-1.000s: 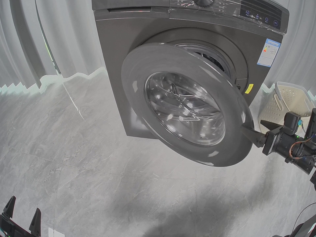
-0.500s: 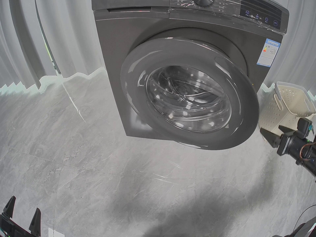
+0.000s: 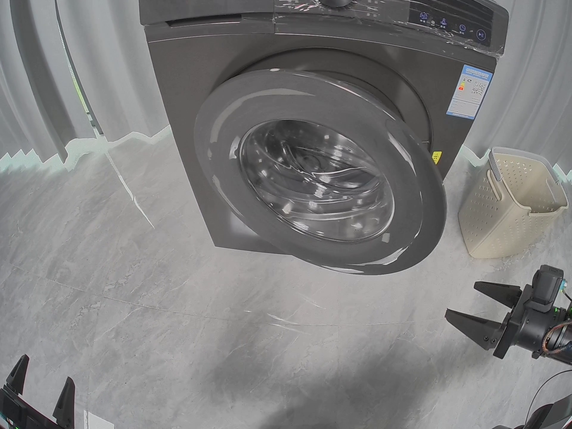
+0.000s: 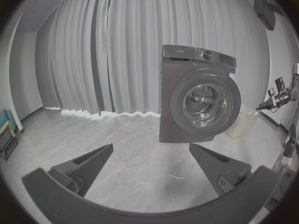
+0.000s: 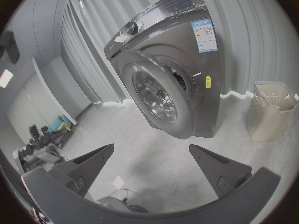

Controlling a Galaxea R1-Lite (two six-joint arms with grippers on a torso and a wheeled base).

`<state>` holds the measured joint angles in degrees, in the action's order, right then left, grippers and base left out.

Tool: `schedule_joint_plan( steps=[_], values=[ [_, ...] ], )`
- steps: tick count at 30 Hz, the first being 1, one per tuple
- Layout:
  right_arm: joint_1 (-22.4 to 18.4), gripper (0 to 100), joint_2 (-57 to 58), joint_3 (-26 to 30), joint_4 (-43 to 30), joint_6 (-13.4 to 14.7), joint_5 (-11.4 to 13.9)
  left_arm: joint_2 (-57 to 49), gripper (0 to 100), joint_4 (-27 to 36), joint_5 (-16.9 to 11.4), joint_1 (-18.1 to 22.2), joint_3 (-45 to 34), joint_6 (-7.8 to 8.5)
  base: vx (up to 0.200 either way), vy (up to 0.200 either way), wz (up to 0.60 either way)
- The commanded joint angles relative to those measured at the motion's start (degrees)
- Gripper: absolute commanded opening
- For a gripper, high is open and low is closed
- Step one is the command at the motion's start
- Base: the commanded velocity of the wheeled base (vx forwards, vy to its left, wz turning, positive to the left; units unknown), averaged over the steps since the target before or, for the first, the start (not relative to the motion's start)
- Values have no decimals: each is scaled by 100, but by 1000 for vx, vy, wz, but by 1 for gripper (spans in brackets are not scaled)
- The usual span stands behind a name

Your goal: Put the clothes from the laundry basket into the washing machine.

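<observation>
**Door half-way, both end effectors free**

We judge the step in hand to be the door's; the washing machine (image 3: 179, 90) stands on the floor (image 3: 149, 257) with its round door (image 3: 322, 174) ajar, hinged on our left, its free edge swung out from the front so that a sliver of the drum mouth shows behind it. The laundry basket (image 3: 494, 221) sits upright on the floor just beside the machine's right side; what we can see of its inside is bare perforated wall, and its bottom is hidden from us.

If the basket is indeed spent, the next move calls for a push on the door's free edge until it latches; if cloth lies at the bottom, the door must swing wider first.

The right end effector (image 3: 460, 298) hangs low over the floor, forearm coming in from the right, fingers spread wide and pointing towards the machine, gripping nothing; it is near the basket and well apart from the door. The left end effector (image 3: 46, 369) rests low at our left, fingers apart and empty, well apart from the machine.
</observation>
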<state>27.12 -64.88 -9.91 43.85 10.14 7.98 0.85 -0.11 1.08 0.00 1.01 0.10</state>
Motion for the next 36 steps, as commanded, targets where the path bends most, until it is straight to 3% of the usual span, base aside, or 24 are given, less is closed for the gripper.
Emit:
schedule_joint_plan(
  steps=[1, 7, 21, 25, 31, 36],
  values=[
    [592, 100, -236, -521, 71, 383, 28, -77, 100, -7, -3, 0, -101, 8, 0, 0, 0],
    [1137, 100, -429, -802, 141, 410, 36, -77, 100, -7, -3, 0, -101, -1, 133, 0, 0],
    [1181, 100, -1466, -1039, 1126, 330, 28, -77, 100, 2, -3, 0, -101, -1, 200, 0, 0],
    [865, 100, -1862, -1224, 1425, 199, -78, -77, 100, 2, -3, 0, -101, -1, 150, 0, 0],
    [21, 100, -2196, -1452, 2224, -21, -596, -68, 100, 2, -3, 0, -101, -1, 0, 0, 0],
    [83, 100, -2134, -1215, 2391, -39, -693, -68, 100, 2, -3, 0, -101, 8, 0, 0, 0]
  ],
)
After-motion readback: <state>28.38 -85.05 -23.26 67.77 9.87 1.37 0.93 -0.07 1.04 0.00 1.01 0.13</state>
